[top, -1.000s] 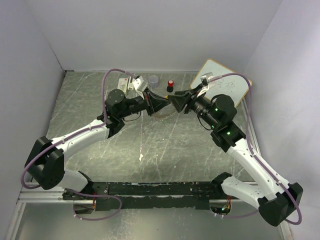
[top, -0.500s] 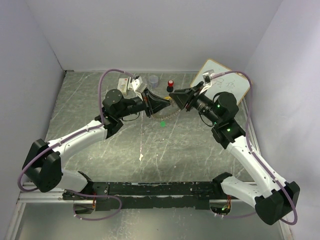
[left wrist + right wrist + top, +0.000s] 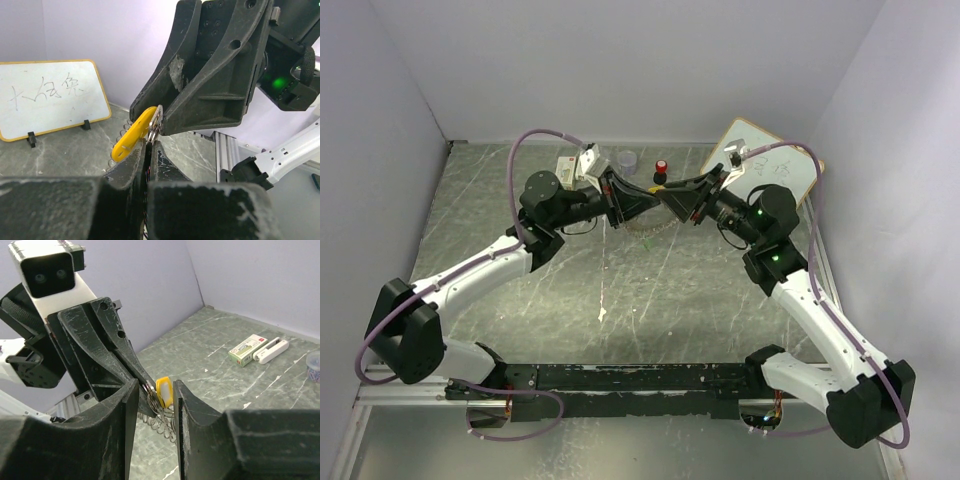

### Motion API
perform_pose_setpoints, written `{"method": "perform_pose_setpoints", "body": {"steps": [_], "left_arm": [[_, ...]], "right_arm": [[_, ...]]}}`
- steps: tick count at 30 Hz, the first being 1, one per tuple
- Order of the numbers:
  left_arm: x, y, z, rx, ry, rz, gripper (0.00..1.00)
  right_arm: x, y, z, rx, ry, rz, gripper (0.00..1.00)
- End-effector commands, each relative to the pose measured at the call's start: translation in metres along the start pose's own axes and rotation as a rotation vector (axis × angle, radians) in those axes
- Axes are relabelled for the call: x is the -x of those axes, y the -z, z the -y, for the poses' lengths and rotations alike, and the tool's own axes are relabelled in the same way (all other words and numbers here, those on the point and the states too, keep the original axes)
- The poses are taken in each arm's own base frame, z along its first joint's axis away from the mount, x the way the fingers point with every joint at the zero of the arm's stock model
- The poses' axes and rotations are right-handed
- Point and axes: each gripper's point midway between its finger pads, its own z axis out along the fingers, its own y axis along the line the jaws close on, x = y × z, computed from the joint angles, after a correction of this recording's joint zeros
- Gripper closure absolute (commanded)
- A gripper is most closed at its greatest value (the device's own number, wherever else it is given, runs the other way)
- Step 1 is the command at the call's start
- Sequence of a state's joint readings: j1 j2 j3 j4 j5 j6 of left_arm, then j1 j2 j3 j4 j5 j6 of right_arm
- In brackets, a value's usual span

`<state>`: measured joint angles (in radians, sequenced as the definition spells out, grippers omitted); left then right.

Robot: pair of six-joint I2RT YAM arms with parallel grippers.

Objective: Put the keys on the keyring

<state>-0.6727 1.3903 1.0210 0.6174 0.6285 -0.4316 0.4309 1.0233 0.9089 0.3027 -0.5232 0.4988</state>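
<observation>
**End effectors meet tip to tip at upper centre, ring and yellow key between them**

The grey marbled worktop fills the overhead view. Both arms reach to the upper centre of the frame, meeting nose to nose above the surface. A whiteboard leans at upper right.

Left end effector: its jaws are pressed all but together and pinch the thin metal of the keyring at their very tip. The ring's fringe of small loops hangs below, at lower centre of the right wrist view.

Right end effector: its jaws stand partly apart and straddle the left one's tip. The yellow key sits in that gap, just beside the ring. Whether a pad touches the key, or whether it is threaded on, cannot be told.

Small items near the back edge, upper centre of the overhead view: a red-capped knob and a grey cup to its left.
</observation>
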Motion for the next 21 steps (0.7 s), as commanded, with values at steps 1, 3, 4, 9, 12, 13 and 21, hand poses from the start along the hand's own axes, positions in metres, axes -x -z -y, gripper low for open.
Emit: {"method": "perform_pose_setpoints", "body": {"steps": [1,3,4,9,12,13,21], "left_arm": [[0.037,-0.003,0.012,-0.073,-0.028,0.080,0.93],[0.037,-0.002,0.012,-0.076,-0.021,0.079,0.93],[0.037,-0.002,0.011,-0.078,-0.017,0.078,0.93],[0.038,-0.001,0.010,-0.075,-0.006,0.078,0.93],[0.038,-0.002,0.007,-0.068,0.004,0.079,0.93],[0.038,-0.002,0.006,-0.063,0.008,0.082,0.93],[0.046,0.005,-0.030,0.079,0.120,0.166,0.93]], "right_arm": [[0.002,0.003,-0.004,0.041,-0.002,0.009,0.68],[0.003,0.003,-0.004,0.045,-0.005,0.013,0.76],[0.003,0.004,-0.004,0.048,-0.008,0.015,0.85],[0.005,0.004,-0.003,0.053,-0.012,0.023,1.00],[0.007,0.005,-0.003,0.051,-0.011,0.035,1.00],[0.008,0.006,-0.003,0.049,-0.010,0.042,1.00],[-0.004,0.014,0.012,-0.032,-0.038,0.055,1.00]]}}
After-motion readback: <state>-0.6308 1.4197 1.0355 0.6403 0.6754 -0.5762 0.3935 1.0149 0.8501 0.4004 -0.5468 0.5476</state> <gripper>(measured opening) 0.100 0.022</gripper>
